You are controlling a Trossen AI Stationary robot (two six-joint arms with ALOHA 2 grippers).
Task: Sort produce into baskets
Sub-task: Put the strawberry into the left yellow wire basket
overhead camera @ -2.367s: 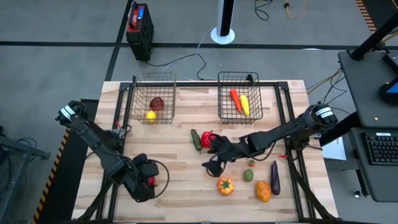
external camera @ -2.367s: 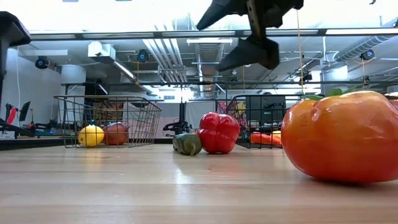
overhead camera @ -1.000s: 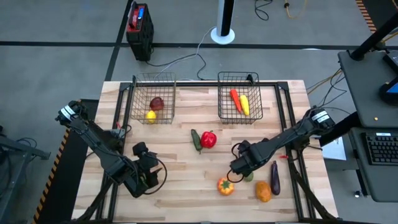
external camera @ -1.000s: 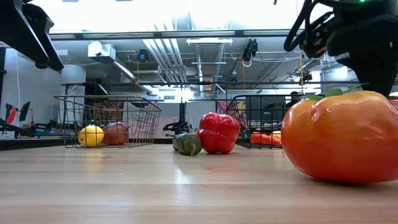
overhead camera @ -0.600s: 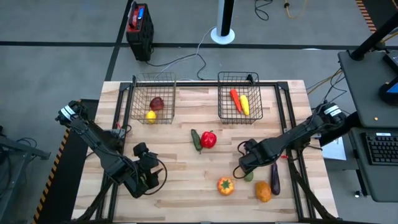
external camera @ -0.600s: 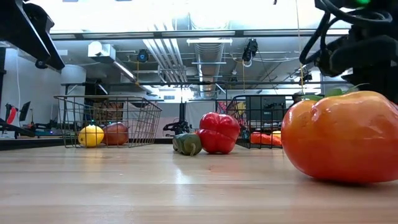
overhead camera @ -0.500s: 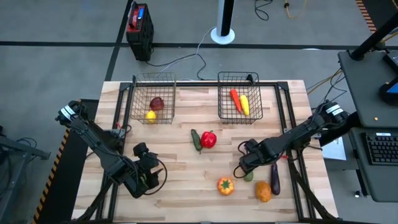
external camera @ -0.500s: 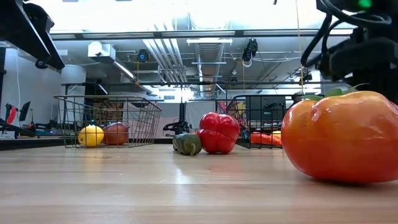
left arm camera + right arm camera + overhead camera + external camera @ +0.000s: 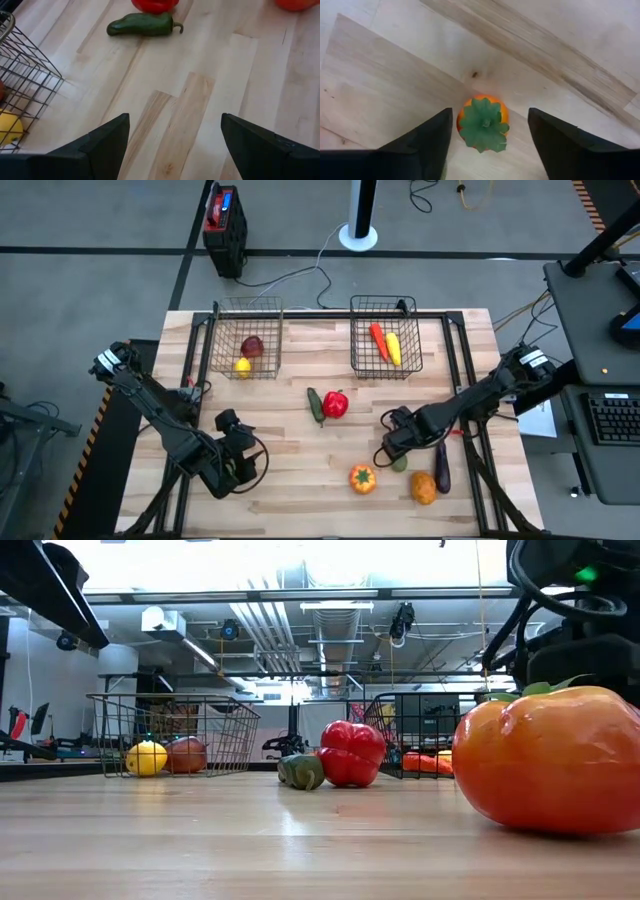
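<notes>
Although several pieces lie loose on the surface [image 9: 290,450], the right gripper [image 9: 487,145] hangs directly over one: a small orange fruit with a green leafy top [image 9: 482,122]. It sits on the wood, centred in the gap between the jaws, which stand apart with nothing held. Seen from above, its round shape offers no long axis to align with. A straight descent looks sufficient. The left gripper [image 9: 172,145], jaws wide and empty, waits well apart near the front left, so the right arm is nearer.
</notes>
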